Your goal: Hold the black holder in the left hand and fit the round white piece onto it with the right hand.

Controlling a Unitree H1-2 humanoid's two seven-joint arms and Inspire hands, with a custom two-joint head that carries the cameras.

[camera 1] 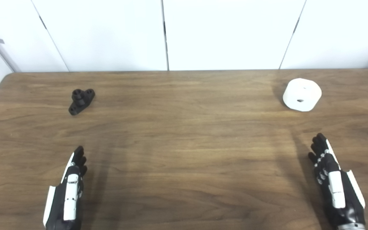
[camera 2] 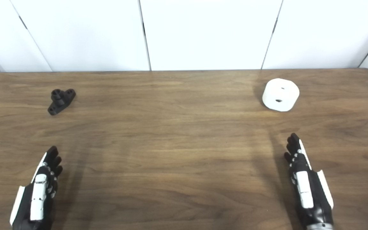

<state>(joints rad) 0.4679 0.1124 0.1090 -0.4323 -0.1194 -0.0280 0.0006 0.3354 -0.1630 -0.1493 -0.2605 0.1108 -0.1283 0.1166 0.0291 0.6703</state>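
Nearest the camera, our left hand (camera 1: 66, 191) rests low over the wooden table (camera 1: 184, 153), fingers straight and pressed together, holding nothing. Beyond it, towards the table's far edge, lies the black holder (camera 1: 81, 100), flat on its base, post up, and well apart from that hand. Further right, near the far right corner of the table, sits the round white piece (camera 1: 302, 94), its holes facing up and towards us; our right hand (camera 1: 335, 185) lies short of it, fingers likewise extended and close together, empty. We judge nothing is yet grasped. Risks: the holder is small and irregular, so a poor grip could leave its post misaligned; the smooth white piece may roll or slip, and its hole could miss the post.
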